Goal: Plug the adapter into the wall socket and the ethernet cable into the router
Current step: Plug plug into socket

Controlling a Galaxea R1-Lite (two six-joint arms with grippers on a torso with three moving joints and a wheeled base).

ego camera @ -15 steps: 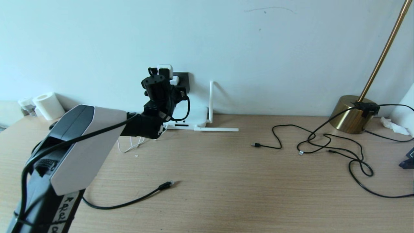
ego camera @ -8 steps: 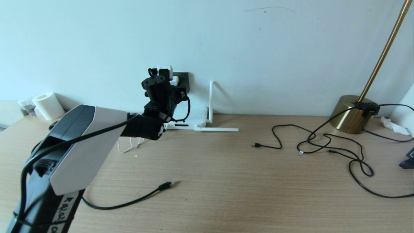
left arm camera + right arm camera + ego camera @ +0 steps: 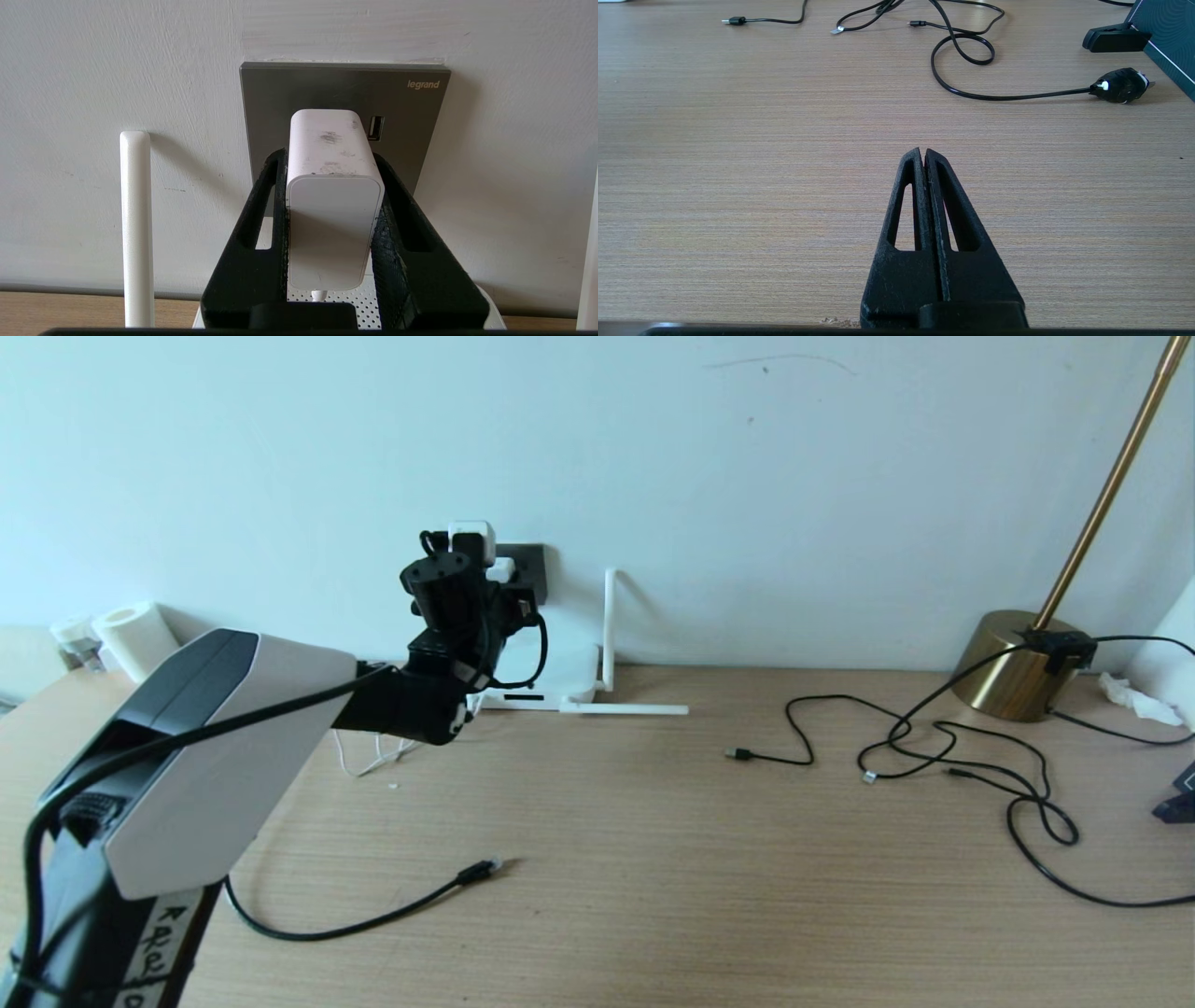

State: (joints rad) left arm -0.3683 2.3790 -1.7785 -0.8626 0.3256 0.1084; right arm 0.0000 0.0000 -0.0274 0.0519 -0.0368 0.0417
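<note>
Left arm has shifted slightly left and up since a second ago; everything on the worktop [image 3: 653, 821] is unchanged. Left tool [image 3: 332, 196] is clamped on the adapter [image 3: 332, 186], one black finger [image 3: 268, 205] on each side, holding it against the face of the wall socket [image 3: 402, 107]; can't tell whether the pins are seated. Router [image 3: 560, 686] lies on the worktop directly below the wall socket, one antenna upright just right of the socket, another flat on the worktop. Ethernet cable [image 3: 373, 919] lies loose well in front of the wall socket, its plug end not in the router. Right tool [image 3: 923, 156] is fully closed, empty, low over bare worktop, far right of the wall socket.
</note>
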